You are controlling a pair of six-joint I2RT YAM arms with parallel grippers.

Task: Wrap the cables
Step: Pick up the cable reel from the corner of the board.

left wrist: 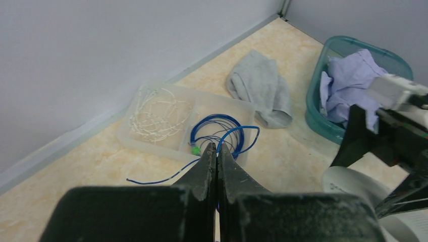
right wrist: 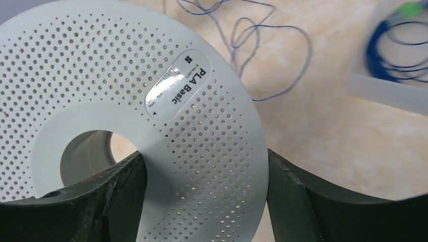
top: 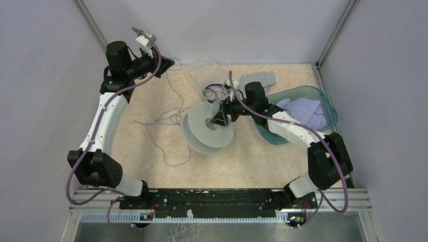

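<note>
At mid-table: one spool (top: 207, 128) in right pincer (right wrist: 203, 156) | left pincer (left wrist: 217, 151) closed | one cable (right wrist: 308, 45)

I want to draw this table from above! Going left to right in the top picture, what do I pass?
thin grey cables → pale spool → teal tub with a purple cloth inside

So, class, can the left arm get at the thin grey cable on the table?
Yes: the cable lies on the table left of the spool, and the shut left gripper already holds part of it.
</note>
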